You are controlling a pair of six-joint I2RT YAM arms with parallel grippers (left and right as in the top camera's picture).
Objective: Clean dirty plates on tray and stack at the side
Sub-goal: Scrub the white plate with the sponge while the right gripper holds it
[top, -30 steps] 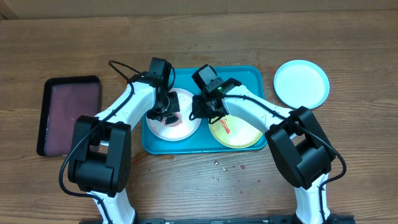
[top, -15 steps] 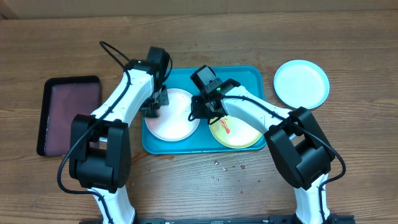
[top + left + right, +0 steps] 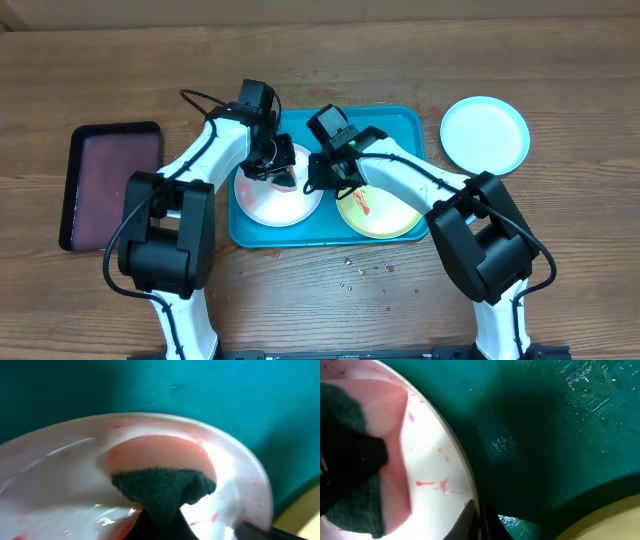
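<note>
The overhead camera looked straight down from well above the whole table (image 3: pixel 560 60), while the two wrist cameras sat very close over the tray (image 3: pixel 395 122) — both slanting down at the same white plate (image 3: pixel 60 460) and sponge (image 3: pixel 160 487), which all three views shared.

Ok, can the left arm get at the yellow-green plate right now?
Probably not: the right arm lies across the yellow-green plate, and the left gripper holds a sponge on the white plate.
</note>
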